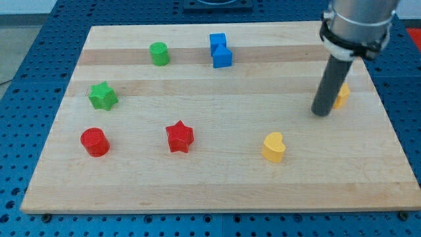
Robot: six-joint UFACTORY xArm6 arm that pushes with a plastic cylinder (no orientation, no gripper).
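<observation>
The yellow heart (273, 147) lies nearest the camera, toward the view's bottom of the wooden board (217, 187), which sits on a blue pegged counter (39, 39). Taking the heart as the landmark: far to its left sits the red cylinder (95, 141), with the green star (103, 96) above that. The red star (179, 137) lies left of the heart, well apart. The green cylinder (158, 53) stands up and left of it, near the board's top. Two blue blocks (220, 50), touching each other, lie above and somewhat left of the heart. My tip (321, 113) rests up and right of the heart, just beside a yellow block (342, 96) partly hidden behind the rod. There are no jaws on this rod.
</observation>
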